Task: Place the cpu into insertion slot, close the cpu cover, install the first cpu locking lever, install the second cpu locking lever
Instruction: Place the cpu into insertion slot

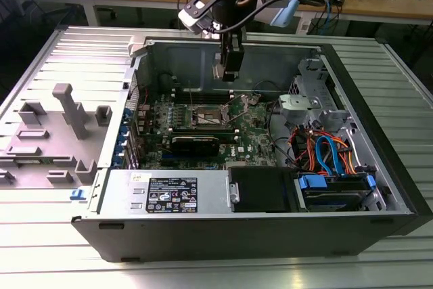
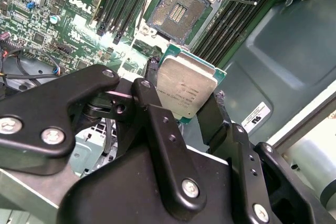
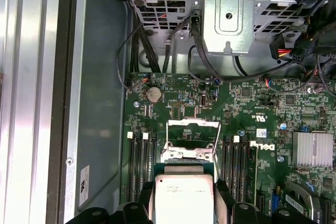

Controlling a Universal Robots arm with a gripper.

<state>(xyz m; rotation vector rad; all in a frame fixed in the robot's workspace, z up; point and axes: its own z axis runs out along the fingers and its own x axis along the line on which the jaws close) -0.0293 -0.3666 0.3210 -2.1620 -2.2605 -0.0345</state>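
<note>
The end effector (image 1: 229, 72) hangs in the upper middle of the exterior view, over the open computer case (image 1: 237, 238) lying on the ribbed metal counter (image 1: 399, 65). It is clenched on the cpu (image 2: 185, 92), pinching the chip by two opposite edges, and the silvery top shows in both wrist views. The cpu is held in the air above the green board (image 2: 68, 19), apart from the insertion slot (image 2: 177, 11), whose pin field lies bare. The cpu cover (image 3: 192, 123) stands flipped up.
</note>
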